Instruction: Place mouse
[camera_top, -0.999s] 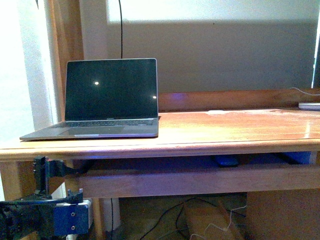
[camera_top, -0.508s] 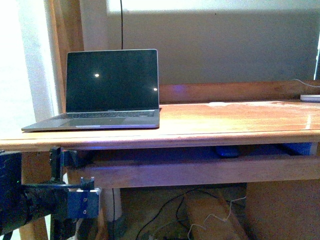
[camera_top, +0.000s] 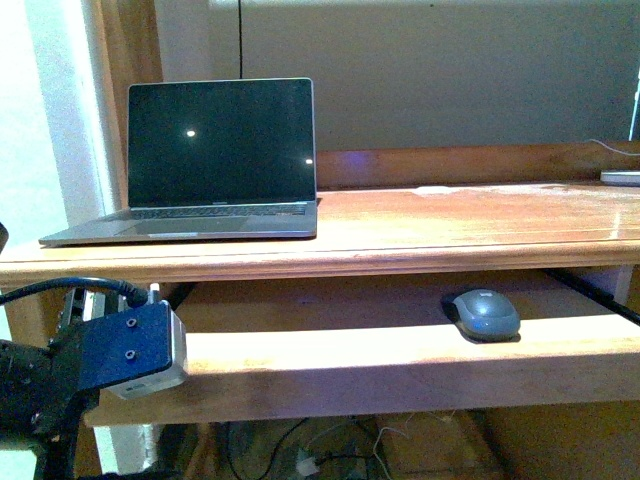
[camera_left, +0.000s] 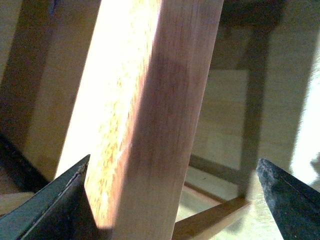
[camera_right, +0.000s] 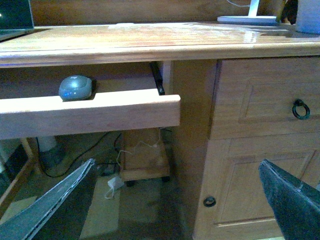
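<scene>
On the pull-out tray (camera_top: 350, 365) under the desk (camera_top: 450, 235), toward its right end, sits the mouse (camera_top: 483, 313), any logo too small to read. Left gripper (camera_left: 173, 160) gapes wide around the tray's front rail; right gripper (camera_right: 176, 163) is spread, holding nothing

An open laptop (camera_top: 220, 160) with a dark screen stands at the left end of a wooden desk (camera_top: 470, 225). Beneath the desktop a wooden shelf (camera_top: 380, 365) is pulled out, with cables (camera_top: 285, 442) on the floor below. Right of the shelf is a drawer (camera_right: 260, 95) with a dark ring handle (camera_right: 300, 109).
</scene>
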